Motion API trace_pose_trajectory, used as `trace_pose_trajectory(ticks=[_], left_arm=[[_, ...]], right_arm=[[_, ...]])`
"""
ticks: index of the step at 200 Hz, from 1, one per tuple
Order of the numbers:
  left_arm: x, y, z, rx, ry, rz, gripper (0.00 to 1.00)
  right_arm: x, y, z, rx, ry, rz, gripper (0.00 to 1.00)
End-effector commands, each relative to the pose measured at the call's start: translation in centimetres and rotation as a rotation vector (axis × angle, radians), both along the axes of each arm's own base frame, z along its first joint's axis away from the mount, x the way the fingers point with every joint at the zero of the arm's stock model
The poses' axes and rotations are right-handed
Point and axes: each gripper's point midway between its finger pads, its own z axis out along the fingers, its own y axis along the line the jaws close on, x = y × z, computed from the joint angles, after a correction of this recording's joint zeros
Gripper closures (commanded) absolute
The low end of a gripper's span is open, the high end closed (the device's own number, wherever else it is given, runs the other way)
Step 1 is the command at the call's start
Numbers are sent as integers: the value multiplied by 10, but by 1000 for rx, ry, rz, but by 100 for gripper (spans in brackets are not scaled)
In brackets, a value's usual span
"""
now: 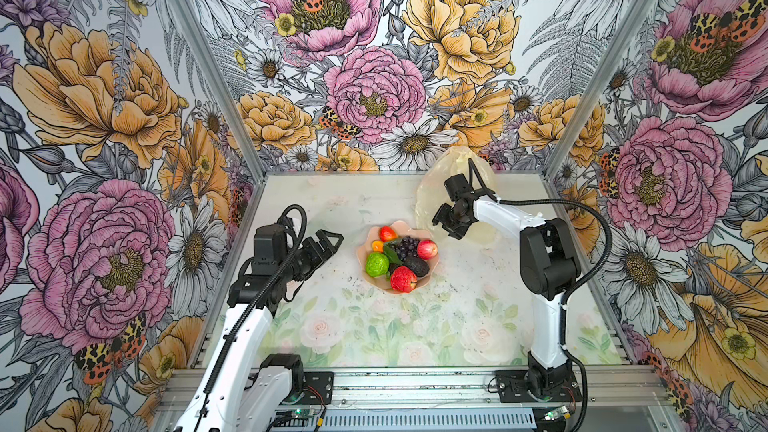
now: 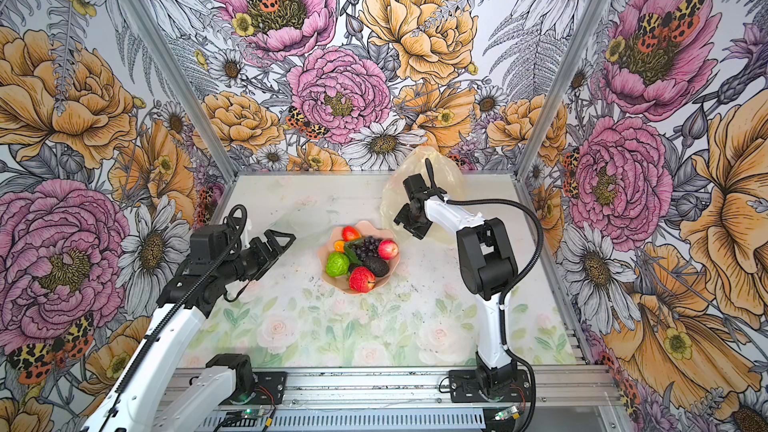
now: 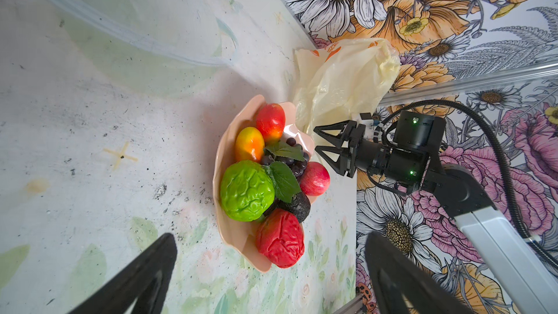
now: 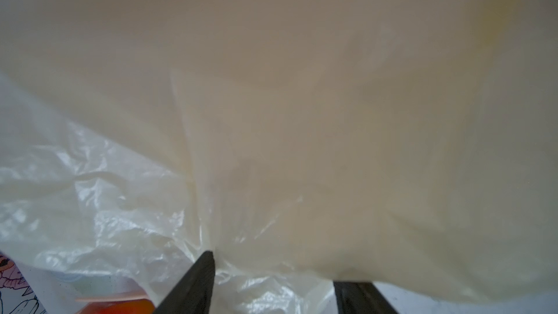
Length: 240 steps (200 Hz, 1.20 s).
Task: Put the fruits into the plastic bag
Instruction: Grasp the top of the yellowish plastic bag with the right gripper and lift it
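At the left, we see the left gripper held above the floral table with its jaws spread wide and nothing between them, pointing toward the pink bowl just beside it. The fruits all sit in that bowl near the middle of the table. On its left side are the lime-green fruit and the small orange, with a smooth red-and-yellow fruit at the far rim. The grape bunch and the avocado lie in the centre, a wrinkled red apple is at the near rim, and a smoother red apple is on the right. Right of the bowl and further back, the plastic bag stands crumpled against the rear wall, with its lower edge close to the bowl. The right gripper is at the bag's near side with its jaws apart. In the right wrist view the film drapes over both fingers, and we cannot tell whether any of it is pinched.
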Motion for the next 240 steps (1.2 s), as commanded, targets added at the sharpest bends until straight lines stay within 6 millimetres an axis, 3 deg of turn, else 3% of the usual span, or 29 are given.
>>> trace_pose_trajectory(ticks=[1,26,55,89,144,180,210,240], left_arm=[[-4,0,-2,-6,-3,-7,2],[-3,3,1,-8,-12,3,2],[0,7,5,-8,-20,19,2],[1,11,11,-14,-38,35,2],[16,5,23,-74,-81,36,2],[34,-31,33,-114,-102,-38,1],[60,-68,47,-153,-105,-103,1],[88,-93,55,-212,-89,-143,1]], right_arm=[[17,-10,0,21,-51,-43,60],[31,-19,17,54,-114,-68,100],[48,-26,49,130,-201,-86,100],[59,-28,116,241,-332,-93,100],[43,-21,202,455,-406,-74,100],[41,-13,277,561,-529,11,100],[45,-11,345,609,-673,69,100],[43,-4,404,677,-791,141,100]])
